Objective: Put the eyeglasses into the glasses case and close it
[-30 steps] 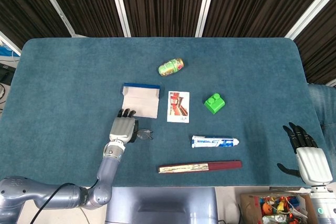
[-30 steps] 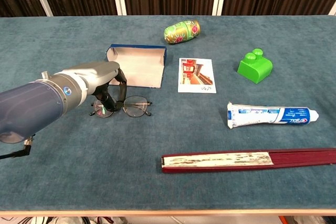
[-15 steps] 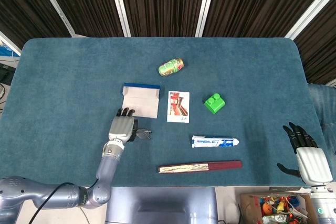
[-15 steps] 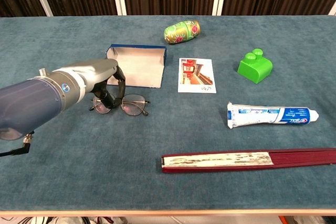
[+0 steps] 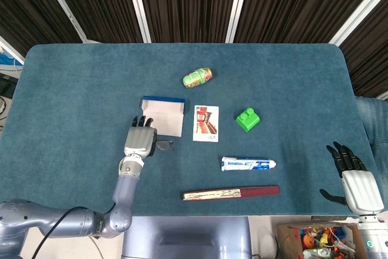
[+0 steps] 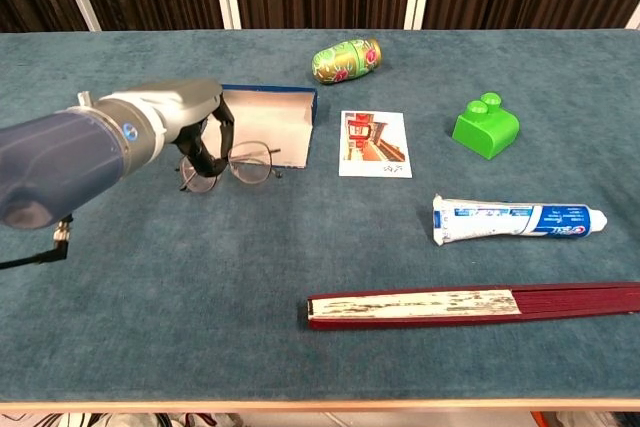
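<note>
**Left hand gripping the eyeglasses at the near edge of the open case**

My left hand has its dark fingers curled down around the eyeglasses, gripping them at the bridge between the lenses. In the chest view the frame looks slightly raised off the cloth, though I cannot tell this for certain. The long axis of the eyeglasses runs left to right, roughly parallel to the near edge of the table, with the lenses side by side and the free right lens reaching out to the right of my fingers. In the head view only a small part of the frame shows beside my hand, at the near edge of the glasses case.

The glasses case lies open, pale inside with a blue rim along its far side, its long axis also left to right. The eyeglasses overlap its near edge in the chest view and are not inside it.

Just right of the case lies a picture card. Beyond it stands a green patterned can on its side, and to the right a green toy block. Nearer the front edge lie a toothpaste tube and a folded fan, both lengthwise left to right.

My right hand rests well apart at the far right, above the table's near right corner, fingers spread and holding nothing.
</note>
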Controlling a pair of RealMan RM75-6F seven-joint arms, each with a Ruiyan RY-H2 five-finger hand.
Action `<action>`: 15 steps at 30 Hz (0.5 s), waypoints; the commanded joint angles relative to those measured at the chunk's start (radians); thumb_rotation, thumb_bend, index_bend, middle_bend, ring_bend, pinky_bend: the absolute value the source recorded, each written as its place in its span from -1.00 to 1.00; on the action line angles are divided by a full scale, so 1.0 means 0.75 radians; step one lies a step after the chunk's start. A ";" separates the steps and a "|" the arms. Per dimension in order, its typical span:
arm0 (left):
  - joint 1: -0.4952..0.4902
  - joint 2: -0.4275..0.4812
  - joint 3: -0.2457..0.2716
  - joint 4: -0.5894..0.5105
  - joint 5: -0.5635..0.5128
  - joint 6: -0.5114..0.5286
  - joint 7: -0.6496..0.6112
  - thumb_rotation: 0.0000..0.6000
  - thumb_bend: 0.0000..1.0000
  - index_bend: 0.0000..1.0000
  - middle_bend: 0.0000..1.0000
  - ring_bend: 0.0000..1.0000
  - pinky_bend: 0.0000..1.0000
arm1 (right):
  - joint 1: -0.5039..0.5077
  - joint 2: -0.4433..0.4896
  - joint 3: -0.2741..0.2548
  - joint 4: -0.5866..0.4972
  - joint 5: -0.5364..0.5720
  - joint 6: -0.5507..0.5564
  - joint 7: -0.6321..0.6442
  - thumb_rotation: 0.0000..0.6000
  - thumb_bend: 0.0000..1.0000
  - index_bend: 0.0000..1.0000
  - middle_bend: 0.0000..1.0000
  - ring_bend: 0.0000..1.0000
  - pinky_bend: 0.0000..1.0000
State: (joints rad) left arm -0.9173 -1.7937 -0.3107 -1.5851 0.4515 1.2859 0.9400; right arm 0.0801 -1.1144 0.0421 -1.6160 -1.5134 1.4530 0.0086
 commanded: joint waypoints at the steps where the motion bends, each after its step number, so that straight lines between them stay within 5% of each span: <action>1: -0.031 -0.006 -0.026 0.031 -0.020 0.022 0.043 1.00 -0.14 0.14 -0.73 -1.00 -1.00 | 0.000 0.000 0.001 -0.001 0.002 0.000 0.002 1.00 -0.91 -0.90 -1.00 -0.93 -0.64; 15: -0.173 -0.076 -0.152 0.324 -0.098 -0.013 0.152 1.00 -0.14 0.14 -0.73 -1.00 -1.00 | 0.004 -0.003 0.006 -0.004 0.023 -0.017 -0.001 1.00 -0.91 -0.90 -1.00 -0.93 -0.64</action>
State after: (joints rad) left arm -1.0308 -1.8367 -0.4142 -1.3693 0.3850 1.2906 1.0464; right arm 0.0830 -1.1163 0.0466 -1.6190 -1.4961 1.4404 0.0079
